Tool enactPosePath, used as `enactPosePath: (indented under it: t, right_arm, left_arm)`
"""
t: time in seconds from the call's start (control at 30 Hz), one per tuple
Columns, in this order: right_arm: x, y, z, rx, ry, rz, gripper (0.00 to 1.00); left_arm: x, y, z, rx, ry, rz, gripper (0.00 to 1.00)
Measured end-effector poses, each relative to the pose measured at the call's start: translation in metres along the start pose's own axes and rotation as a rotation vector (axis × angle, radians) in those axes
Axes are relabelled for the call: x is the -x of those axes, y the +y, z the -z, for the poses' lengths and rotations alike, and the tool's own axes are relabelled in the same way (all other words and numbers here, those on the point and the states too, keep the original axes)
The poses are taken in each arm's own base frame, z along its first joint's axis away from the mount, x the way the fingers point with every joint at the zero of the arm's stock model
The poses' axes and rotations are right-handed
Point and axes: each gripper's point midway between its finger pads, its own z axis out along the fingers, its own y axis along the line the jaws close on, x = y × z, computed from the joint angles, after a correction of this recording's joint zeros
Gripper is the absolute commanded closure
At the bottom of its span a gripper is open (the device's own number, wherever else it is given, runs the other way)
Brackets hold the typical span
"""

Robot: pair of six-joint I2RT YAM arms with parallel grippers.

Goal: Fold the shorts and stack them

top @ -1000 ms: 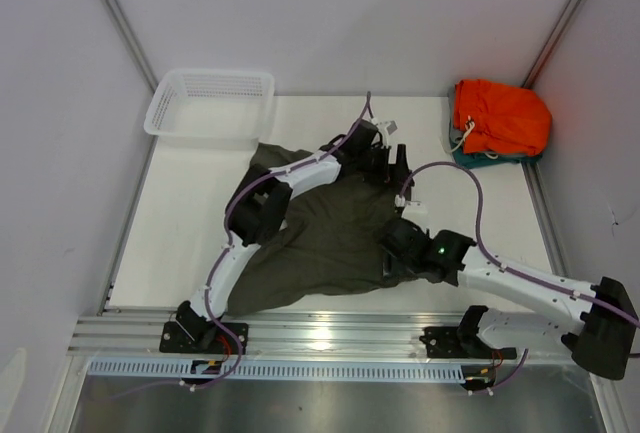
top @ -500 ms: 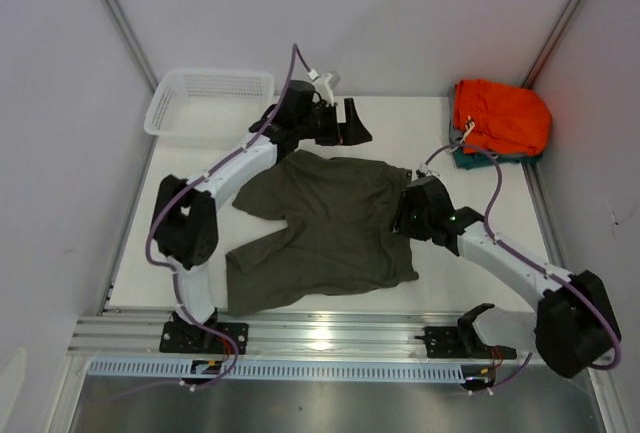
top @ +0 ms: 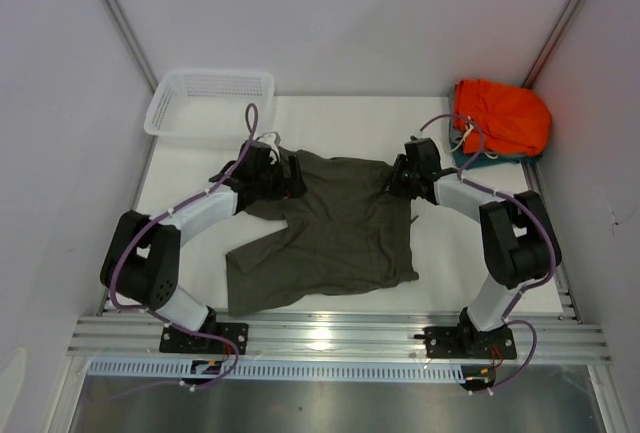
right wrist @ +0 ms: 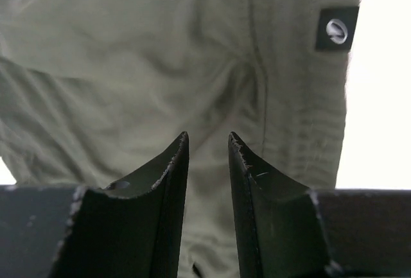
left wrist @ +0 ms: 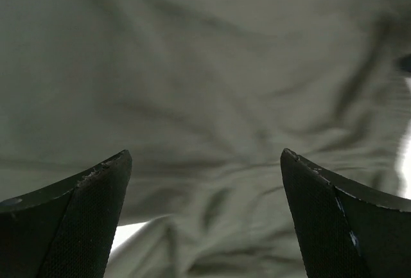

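Shorts (top: 325,238): olive, lay spread flat mid-desk, waist toward the right side, legs toward the left; cloth wrinkled.
Tag (right wrist: 336,29): small black patch on the shorts' waist corner, seen in R wrist view; white round logo on it, no lettering I could make out.
L hand (top: 290,175): low at the shorts' far-left corner; fingers (left wrist: 96,188) spread wide, olive cloth filling the view beyond them, nothing pinched.
R hand (top: 402,179): at the shorts' far-right corner, by the waistband; fingers (right wrist: 170,169) nearly pressed together w/ a slim gap, cloth showing through it, nothing seen pinched.
Desk (top: 180,203): white, carried everything.
Basket (top: 210,103): white mesh, far-left corner, apart from the shorts.
Orange cloth (top: 500,115): bunched in the far-right corner, on top of a teal piece (top: 462,158), apart from the olive shorts.
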Motion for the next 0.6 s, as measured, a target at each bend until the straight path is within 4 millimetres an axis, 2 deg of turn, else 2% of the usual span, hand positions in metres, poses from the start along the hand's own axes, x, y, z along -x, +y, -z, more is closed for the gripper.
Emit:
enactPosePath:
  t: [0.1, 0.2, 0.43, 0.6]
  right_arm:
    - [-0.006, -0.011, -0.016, -0.005, 0.036, -0.021, 0.67]
    - [-0.013, -0.027, -0.026, -0.017, 0.080, -0.058, 0.67]
    - [0.004, -0.050, -0.026, -0.012, 0.060, -0.126, 0.68]
    - [0.016, -0.067, -0.025, -0.021, 0.032, -0.164, 0.68]
  left_arm:
    - [-0.010, 0.028, -0.002, 0.075, 0.001, 0.022, 0.01]
    - [-0.017, 0.039, -0.003, 0.109, 0.003, 0.027, 0.01]
    - [-0.028, 0.059, -0.008, 0.153, 0.007, 0.047, 0.01]
    - [-0.039, 0.077, -0.022, 0.181, 0.037, 0.082, 0.01]
